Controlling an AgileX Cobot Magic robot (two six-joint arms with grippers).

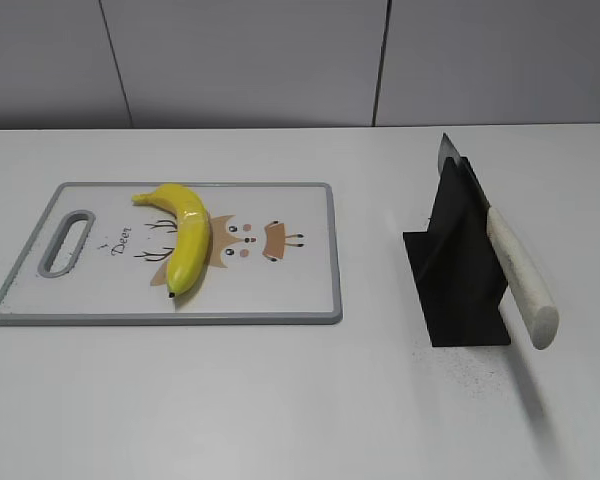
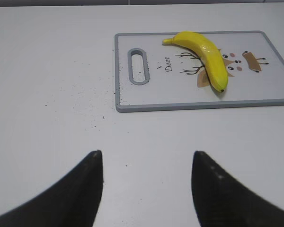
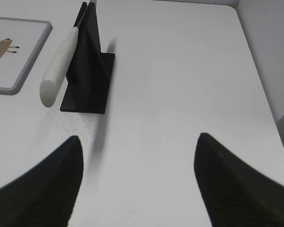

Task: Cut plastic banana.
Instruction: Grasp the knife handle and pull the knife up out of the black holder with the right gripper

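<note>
On the worktop (image 1: 280, 400), left half of the exterior frame:
Cutting board (image 1: 310, 290): lying flat, grey rim, handle slot at its left end, cartoon deer print and the word "Deer".
Plastic banana (image 1: 185, 238): resting on the board, left of centre, overlapping the deer print.
Long axis: running from upper left to lower middle of the exterior frame, gently curved, bulging toward the right.
Stem end: pointing to the upper left, toward the far edge of the board.
Dark tip: pointing down the frame, toward the near edge of the board.
Left wrist frame: same plastic banana (image 2: 203, 52) in the upper right, stem to the left, dark tip to the lower right.
Knife stand (image 1: 460, 265): black, right of the board, well apart from it.
Knife (image 1: 515, 270): propped tilted in the stand, blade up and back, white handle jutting toward the lower right.
Left end effector (image 2: 146, 189): jaws spread wide, gripping nothing, over bare worktop near the board.
Right end effector (image 3: 139, 184): jaws spread wide, gripping nothing, near the stand.
</note>
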